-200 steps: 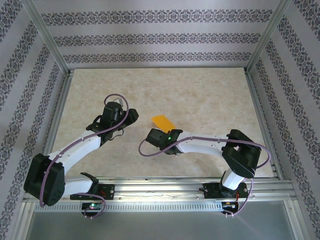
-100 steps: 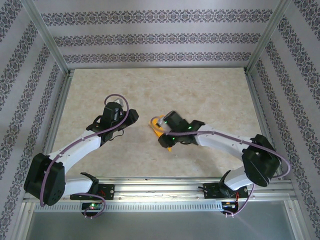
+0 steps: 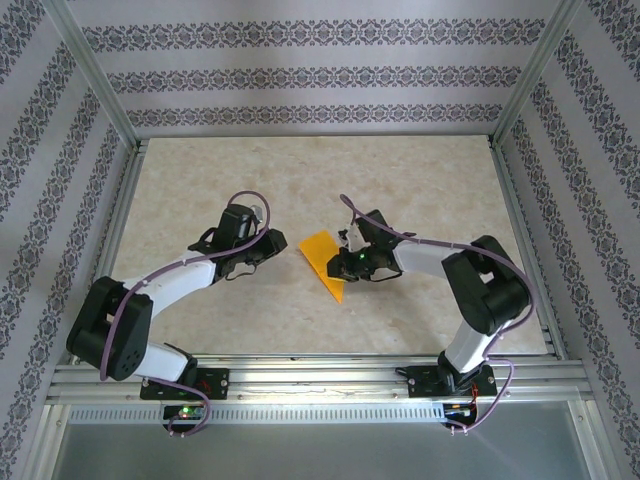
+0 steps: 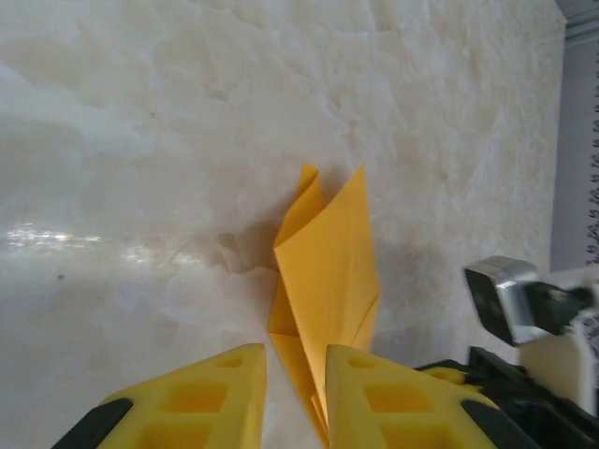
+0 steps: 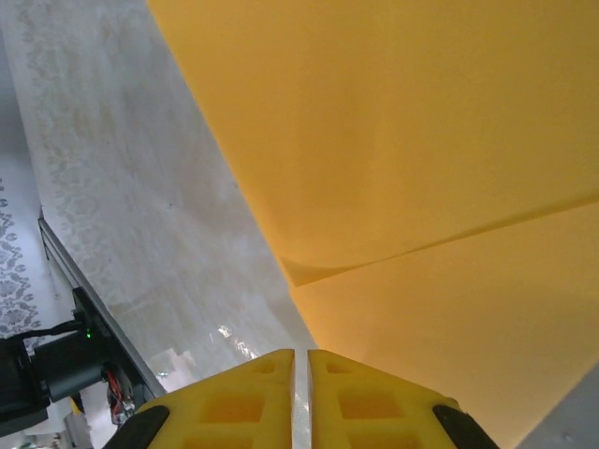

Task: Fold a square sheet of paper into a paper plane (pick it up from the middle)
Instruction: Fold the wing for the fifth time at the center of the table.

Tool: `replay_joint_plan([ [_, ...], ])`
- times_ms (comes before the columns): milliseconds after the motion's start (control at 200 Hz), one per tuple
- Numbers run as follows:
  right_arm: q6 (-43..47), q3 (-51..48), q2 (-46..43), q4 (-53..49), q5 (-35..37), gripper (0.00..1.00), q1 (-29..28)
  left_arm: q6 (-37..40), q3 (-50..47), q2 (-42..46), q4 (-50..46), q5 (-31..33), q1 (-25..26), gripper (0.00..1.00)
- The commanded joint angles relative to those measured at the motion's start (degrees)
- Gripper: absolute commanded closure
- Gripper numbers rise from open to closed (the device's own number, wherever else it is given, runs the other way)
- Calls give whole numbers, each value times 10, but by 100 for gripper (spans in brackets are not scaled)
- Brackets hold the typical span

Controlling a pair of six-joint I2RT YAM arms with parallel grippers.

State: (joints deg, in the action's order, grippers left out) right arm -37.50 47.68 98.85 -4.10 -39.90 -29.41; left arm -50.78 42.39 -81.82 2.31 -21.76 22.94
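My right gripper [image 5: 301, 360]: jaws all but closed, nothing between them, tips at the paper [image 3: 322, 258] edge, likely pressing a crease. My left gripper [image 4: 296, 354]: narrow gap with nothing in it, above the table and clear to the left of the paper. Paper: part-folded, middle of the table [image 3: 200, 170], between both.

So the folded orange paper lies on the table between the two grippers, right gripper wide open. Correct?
No: the right gripper is shut, fingers almost touching, as the right wrist view shows. The folded orange paper does lie on the table between it and the left gripper.
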Motion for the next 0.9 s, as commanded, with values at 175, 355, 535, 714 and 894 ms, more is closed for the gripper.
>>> replay_joint_plan([
  [175, -63, -11, 43, 18, 23, 86, -15, -27, 23, -67, 88, -95, 6, 78],
  [355, -154, -51, 47, 76, 75, 86, -29, -39, 53, -135, 117, -132, 34, 79],
  [535, -244, -96, 36, 162, 107, 86, -41, -59, 85, -202, 138, -138, 62, 81],
  [714, -255, -113, 3, 166, 128, 84, -45, -38, 113, -255, 109, -128, 66, 83],
  [894, -231, -107, -23, 173, 101, 80, -45, -36, 107, -284, 111, -131, 66, 86],
])
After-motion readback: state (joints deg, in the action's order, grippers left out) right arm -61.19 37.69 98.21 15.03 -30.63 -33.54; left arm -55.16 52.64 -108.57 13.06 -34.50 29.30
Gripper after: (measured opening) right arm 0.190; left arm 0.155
